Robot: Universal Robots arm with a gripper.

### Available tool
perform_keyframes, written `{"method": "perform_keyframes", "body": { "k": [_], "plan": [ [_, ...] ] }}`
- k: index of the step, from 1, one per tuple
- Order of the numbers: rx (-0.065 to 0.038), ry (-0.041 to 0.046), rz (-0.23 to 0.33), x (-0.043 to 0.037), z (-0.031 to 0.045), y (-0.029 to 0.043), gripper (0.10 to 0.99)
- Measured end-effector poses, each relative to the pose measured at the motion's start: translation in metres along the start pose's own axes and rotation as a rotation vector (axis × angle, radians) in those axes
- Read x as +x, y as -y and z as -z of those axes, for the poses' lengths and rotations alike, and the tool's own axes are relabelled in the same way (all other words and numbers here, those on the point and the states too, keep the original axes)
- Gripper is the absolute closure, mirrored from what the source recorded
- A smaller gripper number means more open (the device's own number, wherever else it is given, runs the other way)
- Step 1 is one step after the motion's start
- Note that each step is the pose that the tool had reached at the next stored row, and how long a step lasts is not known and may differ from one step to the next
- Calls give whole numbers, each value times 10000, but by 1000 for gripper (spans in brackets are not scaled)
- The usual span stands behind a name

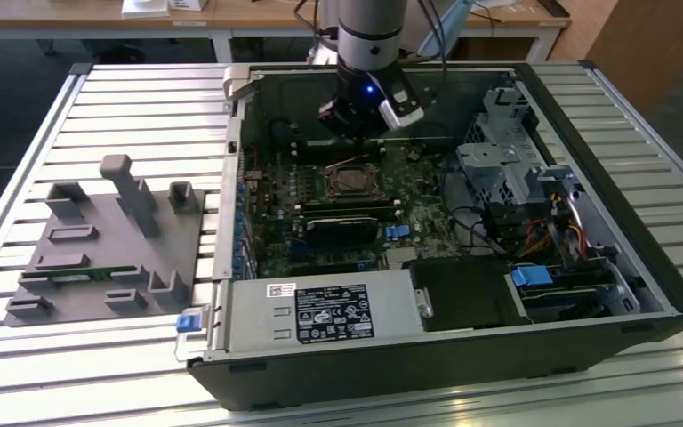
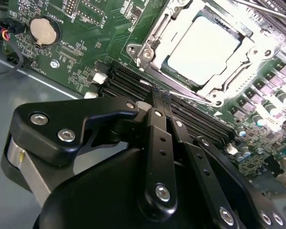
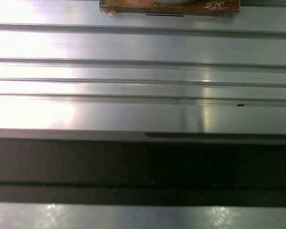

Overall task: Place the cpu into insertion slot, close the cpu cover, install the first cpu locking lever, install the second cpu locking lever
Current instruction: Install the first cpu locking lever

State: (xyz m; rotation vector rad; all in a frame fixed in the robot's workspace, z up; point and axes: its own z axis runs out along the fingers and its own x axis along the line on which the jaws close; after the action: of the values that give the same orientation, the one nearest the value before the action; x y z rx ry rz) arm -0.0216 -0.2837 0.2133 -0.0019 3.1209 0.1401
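cpu (image 2: 205, 47) sits in the insertion slot (image 1: 350, 183), silver top up. The cpu cover (image 2: 178, 33) looks down flat around it; I can't tell the lever state. The slot is on the green motherboard (image 2: 86, 52) inside the open computer case (image 1: 626, 267). My claw (image 2: 158, 95) is clenched on nothing, near the slot and not touching it, over the black memory slots (image 2: 128, 81) in the second wrist view. A grey fixture (image 1: 104, 240) is on the slatted table (image 1: 116, 107), at the exterior view's left.
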Motion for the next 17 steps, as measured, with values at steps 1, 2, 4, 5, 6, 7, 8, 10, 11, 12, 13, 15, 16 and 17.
{"method": "perform_keyframes", "body": {
  "k": [1, 2, 4, 5, 6, 7, 8, 10, 11, 12, 13, 15, 16, 17],
  "plan": [
    [0, 0, 0, -3, -10, 1, 980],
    [0, 0, 0, -7, -20, 2, 980],
    [-1, 0, 0, -13, -38, 3, 980],
    [-1, 1, 0, -15, -47, 4, 980],
    [-1, 1, 0, -17, -55, 5, 980],
    [0, 1, -1, -18, -63, 5, 980],
    [1, 1, 0, -19, -70, 6, 980],
    [5, 0, -1, -21, -83, 7, 980],
    [12, 0, 0, -21, -89, 8, 980],
    [20, 1, 0, -22, -94, 8, 980],
    [33, 0, 1, -22, -97, 9, 980],
    [68, 0, 3, -24, -101, 9, 980],
    [82, 0, 2, -24, -106, 9, 980],
    [90, 0, 2, -24, -111, 10, 980]
  ]
}}
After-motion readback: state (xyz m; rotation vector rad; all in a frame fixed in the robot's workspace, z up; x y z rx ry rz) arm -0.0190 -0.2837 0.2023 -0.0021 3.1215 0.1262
